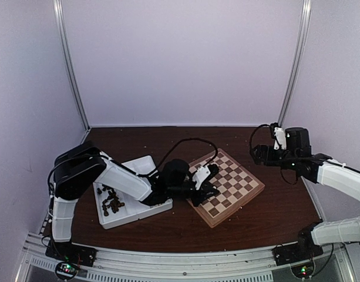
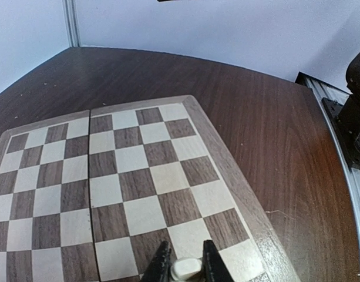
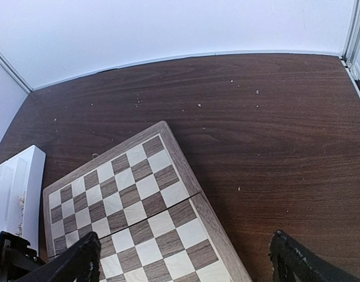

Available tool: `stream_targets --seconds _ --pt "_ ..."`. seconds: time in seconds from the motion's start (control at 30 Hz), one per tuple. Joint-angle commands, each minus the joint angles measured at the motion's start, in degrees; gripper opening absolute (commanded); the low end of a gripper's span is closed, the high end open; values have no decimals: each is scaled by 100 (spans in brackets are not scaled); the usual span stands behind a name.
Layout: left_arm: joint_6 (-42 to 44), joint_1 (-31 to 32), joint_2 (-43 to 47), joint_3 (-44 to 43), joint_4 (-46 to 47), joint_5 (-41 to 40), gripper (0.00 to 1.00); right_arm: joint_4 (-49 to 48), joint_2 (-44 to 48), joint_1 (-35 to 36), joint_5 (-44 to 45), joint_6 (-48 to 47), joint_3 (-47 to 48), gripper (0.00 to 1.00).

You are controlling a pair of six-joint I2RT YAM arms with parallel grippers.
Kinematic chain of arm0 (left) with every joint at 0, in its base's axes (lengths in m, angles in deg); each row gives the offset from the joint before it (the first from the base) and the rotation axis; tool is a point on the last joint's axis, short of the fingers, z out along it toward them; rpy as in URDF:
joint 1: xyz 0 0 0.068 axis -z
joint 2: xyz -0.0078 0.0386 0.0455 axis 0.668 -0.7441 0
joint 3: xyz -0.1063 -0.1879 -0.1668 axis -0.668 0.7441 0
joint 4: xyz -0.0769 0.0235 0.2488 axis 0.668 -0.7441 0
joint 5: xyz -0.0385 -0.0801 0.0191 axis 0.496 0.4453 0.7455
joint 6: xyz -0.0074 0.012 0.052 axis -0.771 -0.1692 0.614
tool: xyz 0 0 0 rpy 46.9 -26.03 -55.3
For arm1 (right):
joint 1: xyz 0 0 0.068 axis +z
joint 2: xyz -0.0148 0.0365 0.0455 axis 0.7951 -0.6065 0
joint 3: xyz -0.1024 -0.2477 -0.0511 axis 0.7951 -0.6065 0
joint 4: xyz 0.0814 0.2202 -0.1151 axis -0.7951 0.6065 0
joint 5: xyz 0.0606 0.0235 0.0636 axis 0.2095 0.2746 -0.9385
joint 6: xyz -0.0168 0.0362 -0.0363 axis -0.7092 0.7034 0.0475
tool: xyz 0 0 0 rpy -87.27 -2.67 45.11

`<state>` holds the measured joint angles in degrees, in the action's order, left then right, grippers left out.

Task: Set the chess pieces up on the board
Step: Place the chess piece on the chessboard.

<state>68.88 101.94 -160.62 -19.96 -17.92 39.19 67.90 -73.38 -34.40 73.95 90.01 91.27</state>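
The wooden chessboard [image 1: 238, 182] lies on the dark table, right of centre, with no pieces standing on the squares I can see. My left gripper [image 1: 204, 191] is over the board's near left corner, shut on a cream-white chess piece [image 2: 187, 269] held between its fingers [image 2: 160, 264] just above the near-row squares. The board [image 2: 127, 176] fills the lower left of the left wrist view. My right gripper [image 3: 185, 258] is wide open and empty, raised near the board's right side [image 3: 138, 205]. Dark brown pieces [image 1: 112, 200] lie in the white tray.
The white two-compartment tray [image 1: 145, 164] sits left of the board, under my left arm; its edge shows in the right wrist view [image 3: 28, 176]. White walls close the table at the back and sides. A metal rail [image 2: 350, 153] runs along the table edge.
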Motion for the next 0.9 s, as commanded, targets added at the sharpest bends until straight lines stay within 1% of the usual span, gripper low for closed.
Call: stream_targets --seconds 0.0,0.17,0.23,0.33,0.4,0.47,0.57,0.67,0.73,0.87 --pt "82 26 -197 -151 460 24 15 -11 157 34 172 48 -112 99" --pt "98 26 -233 -69 393 -5 31 5 157 33 182 39 -130 99" --pt "90 26 -225 -35 395 -9 43 7 146 28 177 50 -132 99" --pt "90 26 -179 -9 392 -1 56 1 86 35 113 45 -117 99" --pt "93 22 -50 38 357 -50 61 40 34 36 -106 4 -86 97" --pt "84 26 157 86 240 -118 68 130 -6 44 -290 -26 -27 95" --pt "72 19 621 265 -28 -324 81 335 -32 92 -494 -24 60 95" --pt "36 26 1194 481 -567 -620 94 595 -74 206 -638 76 169 93" --pt "-55 26 1533 612 -1049 -918 97 755 -124 397 -708 171 243 93" --pt "-153 19 2269 1088 -1719 -1648 98 1211 -316 939 -508 376 529 93"
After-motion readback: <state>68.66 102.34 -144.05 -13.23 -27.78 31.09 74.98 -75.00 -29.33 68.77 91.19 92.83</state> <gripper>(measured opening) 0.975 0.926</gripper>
